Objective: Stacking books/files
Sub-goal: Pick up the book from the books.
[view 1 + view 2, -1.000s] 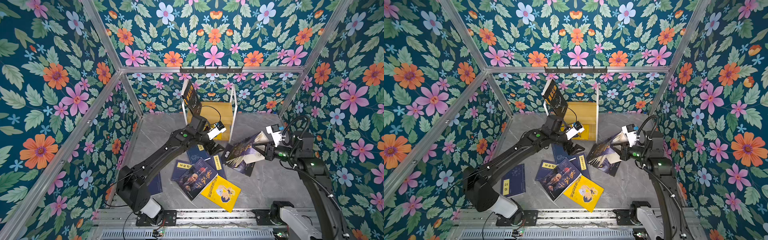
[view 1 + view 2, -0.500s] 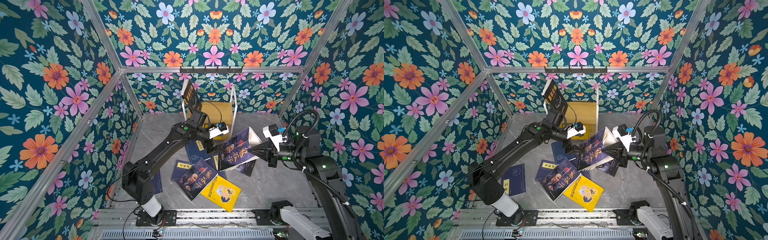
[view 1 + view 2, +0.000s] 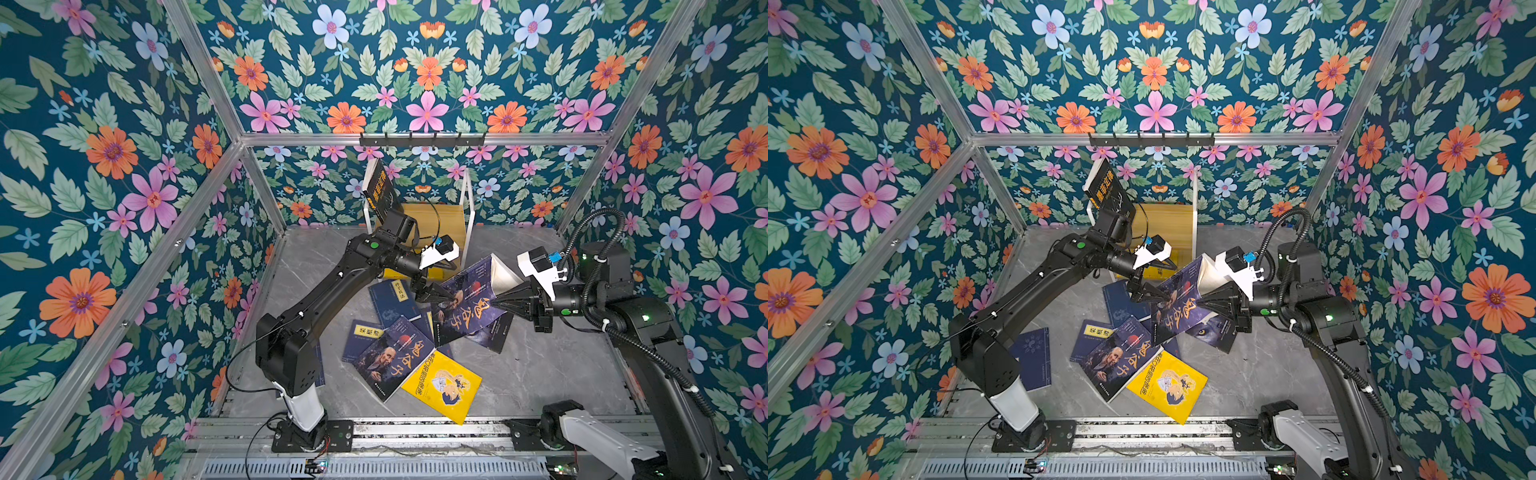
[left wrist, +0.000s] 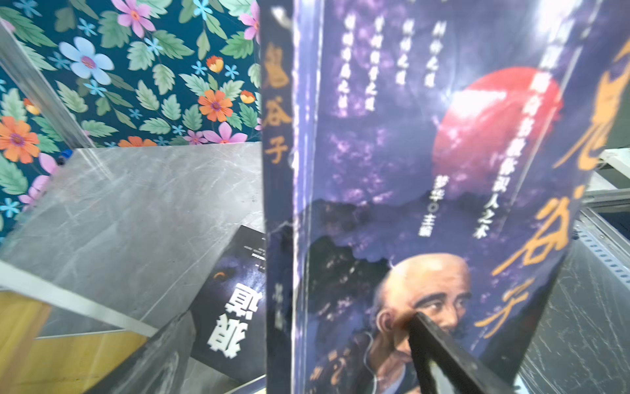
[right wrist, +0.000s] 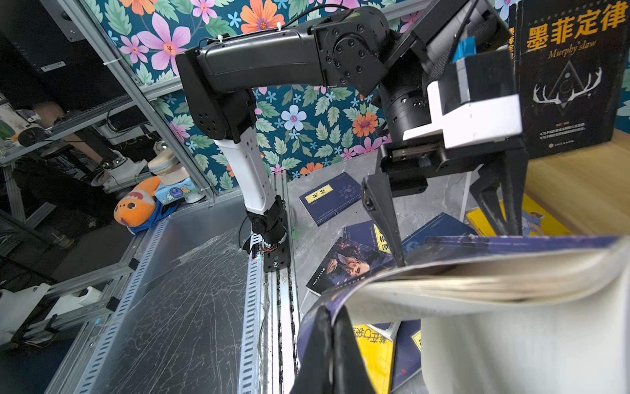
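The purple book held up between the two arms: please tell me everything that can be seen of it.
The purple book is a glossy paperback: dark purple cover with a red disc, a bald bearded man and large orange characters, also on the spine. It hangs tilted above the scattered books, its pale pages fanned slightly open. The right gripper is shut on one edge. The open left gripper sets its fingers either side of the opposite edge; contact is unclear.

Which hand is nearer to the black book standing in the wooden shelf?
Left. The left hand, open, is in front of the shelf holding the black book; the right hand, shut on a raised book, is farther off.
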Available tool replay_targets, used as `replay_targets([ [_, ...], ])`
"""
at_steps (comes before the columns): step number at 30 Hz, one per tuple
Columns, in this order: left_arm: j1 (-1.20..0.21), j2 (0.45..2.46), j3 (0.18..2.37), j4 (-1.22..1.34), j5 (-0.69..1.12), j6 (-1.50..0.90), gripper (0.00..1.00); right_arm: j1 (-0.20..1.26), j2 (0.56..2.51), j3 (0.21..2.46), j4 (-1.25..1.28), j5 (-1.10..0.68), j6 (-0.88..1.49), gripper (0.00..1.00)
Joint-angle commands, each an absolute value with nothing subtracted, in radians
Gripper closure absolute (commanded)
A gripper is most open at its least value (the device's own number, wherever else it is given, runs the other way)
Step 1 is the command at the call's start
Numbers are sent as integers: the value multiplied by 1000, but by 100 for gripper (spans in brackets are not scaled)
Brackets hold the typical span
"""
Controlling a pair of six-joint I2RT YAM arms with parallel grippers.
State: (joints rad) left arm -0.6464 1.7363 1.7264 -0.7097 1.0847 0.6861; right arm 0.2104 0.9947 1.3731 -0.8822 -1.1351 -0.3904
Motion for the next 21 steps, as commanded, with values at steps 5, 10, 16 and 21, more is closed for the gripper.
replay_targets([
  [5, -660, 1789, 1706, -665, 1288, 600, 12, 218, 988, 1380, -887, -1111, -473, 100],
  [10, -683, 1766, 1550, -370, 1380, 324, 33, 219, 982, 1382, -897, -1102, -486, 100],
  [16, -723, 1756, 1469, -294, 1371, 285, 44, 221, 979, 1374, -894, -1108, -490, 100],
  [21, -724, 1728, 1460, -286, 1341, 275, 91, 221, 968, 1365, -893, -1088, -490, 100],
])
